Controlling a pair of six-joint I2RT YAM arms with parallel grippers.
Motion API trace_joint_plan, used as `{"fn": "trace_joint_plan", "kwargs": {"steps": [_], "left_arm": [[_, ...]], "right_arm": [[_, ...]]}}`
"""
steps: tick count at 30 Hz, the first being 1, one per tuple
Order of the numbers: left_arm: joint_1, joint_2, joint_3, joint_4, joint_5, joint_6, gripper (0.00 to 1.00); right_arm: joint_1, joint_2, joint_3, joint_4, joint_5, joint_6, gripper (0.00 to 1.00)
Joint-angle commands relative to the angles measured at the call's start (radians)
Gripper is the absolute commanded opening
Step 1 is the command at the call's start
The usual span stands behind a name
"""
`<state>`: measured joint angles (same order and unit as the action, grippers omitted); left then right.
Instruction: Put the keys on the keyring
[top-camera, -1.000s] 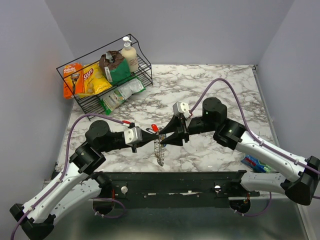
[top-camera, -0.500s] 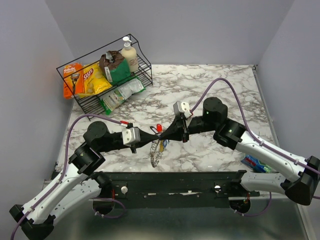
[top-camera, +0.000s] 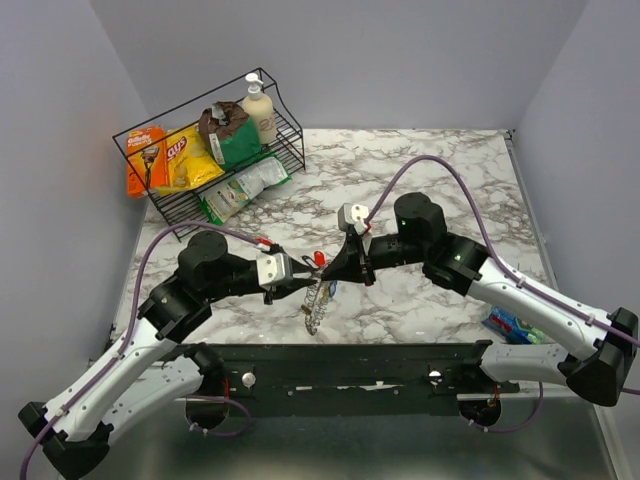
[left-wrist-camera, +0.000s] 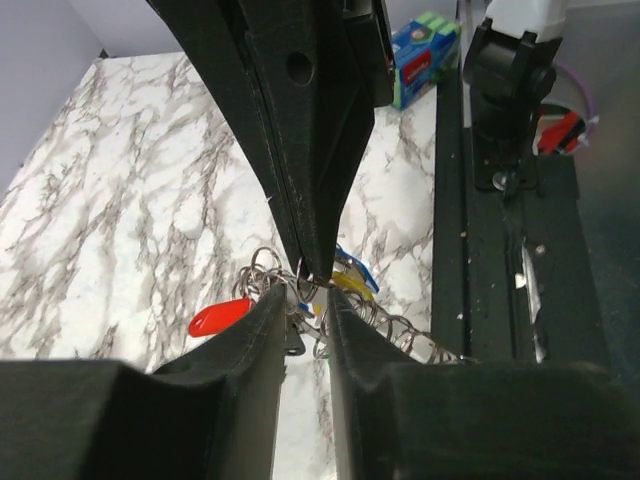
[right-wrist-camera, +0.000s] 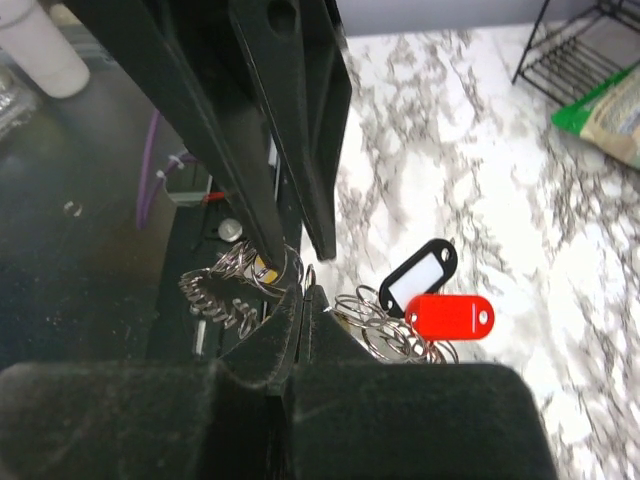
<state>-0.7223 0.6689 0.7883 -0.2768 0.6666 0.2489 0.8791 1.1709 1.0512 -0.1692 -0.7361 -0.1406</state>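
The left gripper (left-wrist-camera: 306, 303) has its jaws parted a little. The keyring (left-wrist-camera: 262, 270) and its keys (left-wrist-camera: 352, 284) sit right at the tips, with wire loops in the narrow gap (a red tag (left-wrist-camera: 220, 318) juts out sideways). The right gripper (right-wrist-camera: 303, 296) meets it tip to tip, jaws clenched on a loop of the keyring, and the chain (top-camera: 315, 316) dangles below.

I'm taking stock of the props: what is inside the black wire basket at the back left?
Visible in the wire basket: an orange pack, a yellow chip bag, a brown-and-green bag, a pale bottle and a green-white pouch. Anything behind or beneath them is covered.
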Motion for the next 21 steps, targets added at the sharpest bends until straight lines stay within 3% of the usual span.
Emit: {"fn": "trace_joint_plan", "kwargs": {"steps": [1, 7, 14, 21], "left_arm": [[-0.006, 0.026, 0.081, -0.168, 0.002, 0.096, 0.43], [-0.006, 0.087, 0.138, -0.268, 0.027, 0.161, 0.53], [-0.006, 0.208, 0.19, -0.305, 0.07, 0.173, 0.49], [-0.008, 0.251, 0.118, -0.151, 0.03, 0.038, 0.47]], "right_arm": [[0.001, 0.004, 0.066, -0.142, 0.069, -0.056, 0.0], [0.001, 0.018, 0.085, -0.216, 0.069, -0.094, 0.01], [0.003, 0.068, 0.083, -0.282, 0.076, -0.129, 0.0], [0.001, 0.095, -0.035, -0.213, 0.06, -0.12, 0.0]]}}
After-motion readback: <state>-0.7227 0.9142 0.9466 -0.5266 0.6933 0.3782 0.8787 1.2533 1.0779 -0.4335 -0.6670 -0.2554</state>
